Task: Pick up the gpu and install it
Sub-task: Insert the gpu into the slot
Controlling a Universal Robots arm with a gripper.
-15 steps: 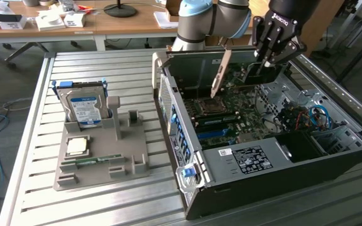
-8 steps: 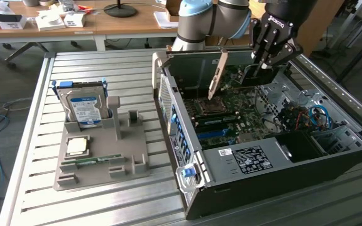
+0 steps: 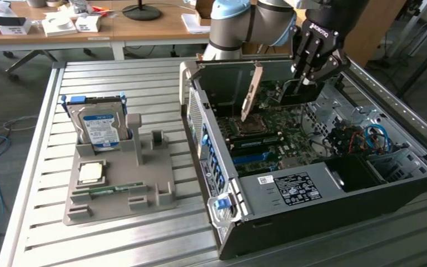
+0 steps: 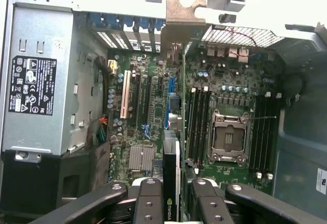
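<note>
**Inside the case now: gpu gripped on edge above the motherboard**

Over the open computer case, the gripper points down into the interior. Its black fingers are drawn most of the way together and clasp the top edge of the gpu, one on either side of the card. The gpu stands upright on its long edge above the motherboard. In the wrist view it lies between the white expansion slot and the memory slots that flank the CPU socket. Its end bracket is clear of the slotted rear wall of the case. The card's lower edge is not seated in a slot.

A power supply with a printed label fills the case's near end in the exterior view. On the slatted metal table, toward the exterior view's left and well apart from the case, a grey parts holder carries an upright hard drive, a processor chip and a narrow memory stick.
</note>
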